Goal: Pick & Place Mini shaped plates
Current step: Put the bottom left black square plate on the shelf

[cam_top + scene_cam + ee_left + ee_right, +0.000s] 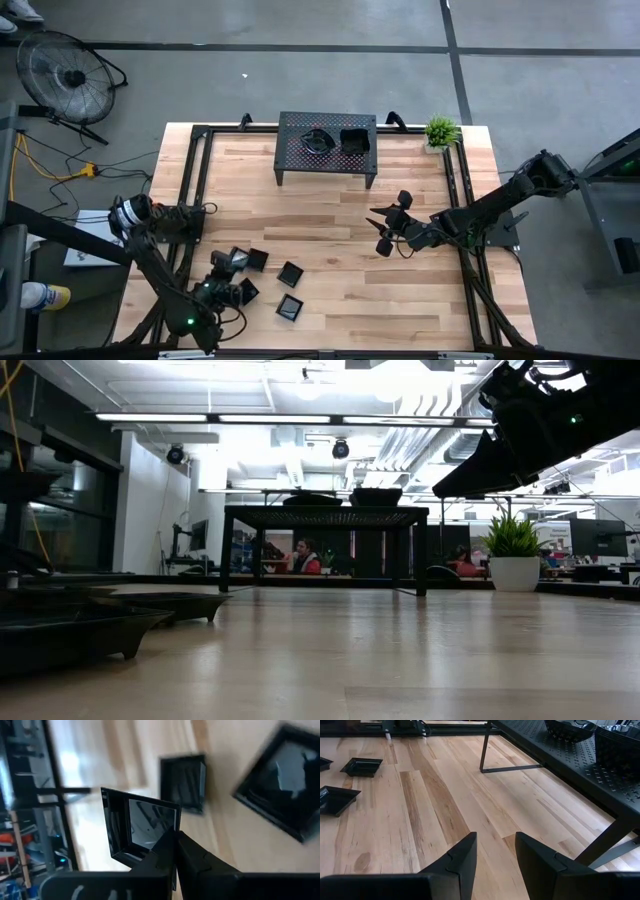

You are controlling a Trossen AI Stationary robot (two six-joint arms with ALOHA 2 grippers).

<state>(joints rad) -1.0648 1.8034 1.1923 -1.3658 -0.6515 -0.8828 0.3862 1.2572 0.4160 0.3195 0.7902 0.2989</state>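
Several small glossy black square plates lie flat on the wooden table at the near left (290, 272), (290, 307), (245, 292). Two more plates (318, 140), (356, 138) sit on top of the black perforated rack (327, 160) at the far middle. My left gripper (232, 262) is at the near left, shut on one square plate (140, 825). My right gripper (388, 228) hovers open over the table's middle right, in front of the rack, with nothing between its fingers (492, 855). My left gripper pinches the square plate's rim (169, 826) between its two fingers, close to a corner. The fingers (165, 852) come slanting down at it. The plate is tilted and lifted clear of the table; its hollow side shows in the wrist view.
A small potted plant (440, 132) stands at the far right corner. Black frame rails (195, 190) run along the table's left and right sides. Bare wood lies between the plates and the rack (440, 795). A fan (62, 75) stands on the floor beyond the table.
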